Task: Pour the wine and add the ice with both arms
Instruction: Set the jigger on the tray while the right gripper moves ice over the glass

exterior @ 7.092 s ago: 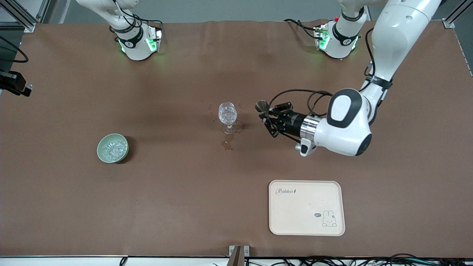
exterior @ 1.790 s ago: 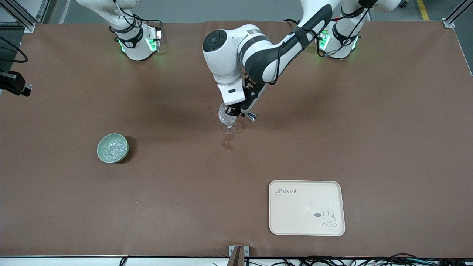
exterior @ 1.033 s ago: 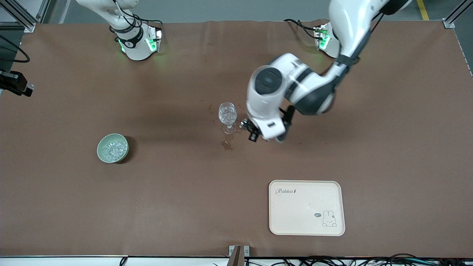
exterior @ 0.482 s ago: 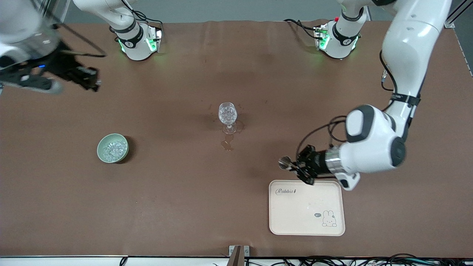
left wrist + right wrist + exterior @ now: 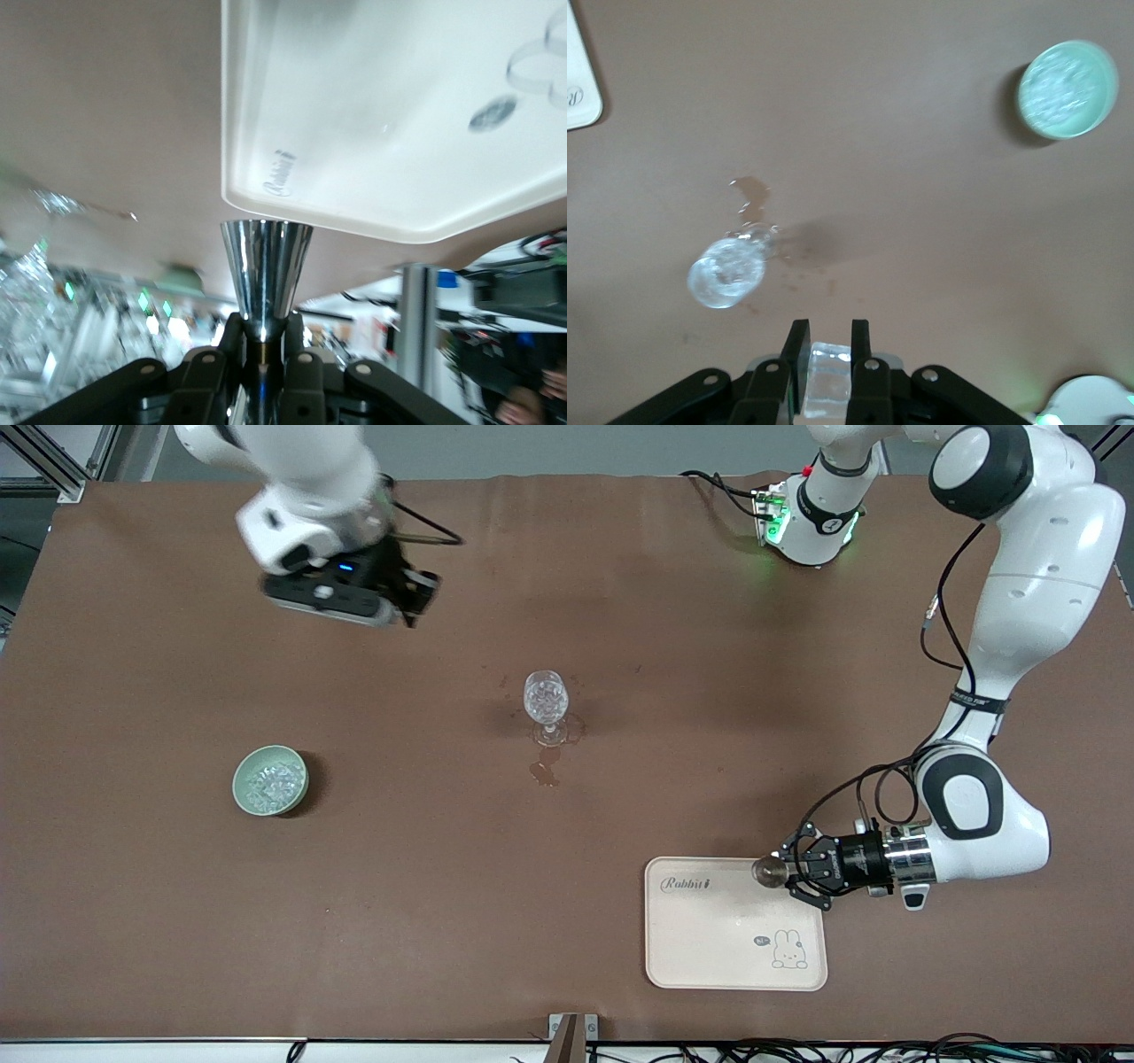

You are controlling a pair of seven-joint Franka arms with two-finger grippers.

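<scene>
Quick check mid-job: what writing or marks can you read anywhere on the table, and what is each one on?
"Rabbit": cursive brand word on the cream tray, in the corner nearest the wine glass.
A small oval badge beside the tray's rabbit drawing: too small to read.
The same brand word in the left wrist view: too blurred to read.
Nothing else carries text.

- Robotics lab bench, not a home or bar.
- Two white arms (image 5: pixel 1019 602) bolted at 12 o'clock, green status lights on bases.
- Brown table cover (image 5: pixel 443 886); aluminium frame posts (image 5: pixel 53 460) at corners.
- Cable bundles (image 5: pixel 886 1052) along 6 o'clock edge.
</scene>
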